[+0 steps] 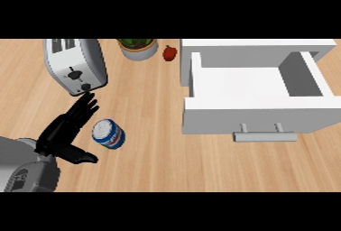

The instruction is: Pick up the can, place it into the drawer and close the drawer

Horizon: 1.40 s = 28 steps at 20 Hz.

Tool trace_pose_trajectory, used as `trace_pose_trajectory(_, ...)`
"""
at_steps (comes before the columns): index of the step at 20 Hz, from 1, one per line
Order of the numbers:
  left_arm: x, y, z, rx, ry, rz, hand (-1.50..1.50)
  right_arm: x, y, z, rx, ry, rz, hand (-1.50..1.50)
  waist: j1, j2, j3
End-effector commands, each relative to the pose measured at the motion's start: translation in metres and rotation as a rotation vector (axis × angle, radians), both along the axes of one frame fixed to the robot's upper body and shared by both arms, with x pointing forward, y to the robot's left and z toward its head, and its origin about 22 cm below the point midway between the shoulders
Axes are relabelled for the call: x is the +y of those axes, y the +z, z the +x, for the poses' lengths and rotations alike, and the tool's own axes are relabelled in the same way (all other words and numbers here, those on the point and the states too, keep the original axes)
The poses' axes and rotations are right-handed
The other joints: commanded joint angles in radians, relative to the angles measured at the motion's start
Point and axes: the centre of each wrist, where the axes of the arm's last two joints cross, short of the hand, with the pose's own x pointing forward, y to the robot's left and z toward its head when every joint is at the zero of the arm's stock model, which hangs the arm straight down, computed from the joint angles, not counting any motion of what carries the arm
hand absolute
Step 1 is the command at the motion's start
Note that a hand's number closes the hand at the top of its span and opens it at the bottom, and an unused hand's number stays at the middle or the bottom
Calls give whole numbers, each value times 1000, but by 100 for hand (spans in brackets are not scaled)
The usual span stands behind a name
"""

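Can (108, 134) beside open left hand (65, 131); toaster (75, 65) behind; drawer (256, 97) open.

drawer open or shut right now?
Open. The drawer is pulled out from its cabinet, white inside showing and nothing in it; the can stands on the counter.

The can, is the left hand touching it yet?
Apart. The head view shows bare counter between the open left hand and the can, which stands upright.

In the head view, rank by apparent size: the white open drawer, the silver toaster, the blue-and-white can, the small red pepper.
1. White open drawer
2. Silver toaster
3. Blue-and-white can
4. Small red pepper, clearly the smallest
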Motion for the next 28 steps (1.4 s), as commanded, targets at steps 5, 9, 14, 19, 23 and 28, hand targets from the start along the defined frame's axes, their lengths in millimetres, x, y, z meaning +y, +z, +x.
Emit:
trace_pose_trajectory(5,5,-55,4,49,6,10,-150,5,1,-5,-8,15,1,-150,-6,1,-1)
trace_pose_trajectory(9,36,-61,-11,67,-4,20,-150,-5,3,-15,-15,0,-16,-150,-3,0,0)
trace_pose_trajectory(14,18,-88,-16,99,4,-13,-150,-11,-19,-11,11,1,13,-150,-2,1,0)
trace_pose_trajectory(19,13,-87,2,101,-13,-37,-150,-5,26,-28,1,25,3,-150,-9,0,-1)
trace_pose_trajectory(23,-5,-101,1,133,-7,-52,-150,0,6,-35,-9,10,5,-150,-9,1,-1)
trace_pose_trajectory(28,-6,-102,5,144,3,-133,-150,-4,16,-20,-11,18,5,-150,-8,2,-1)
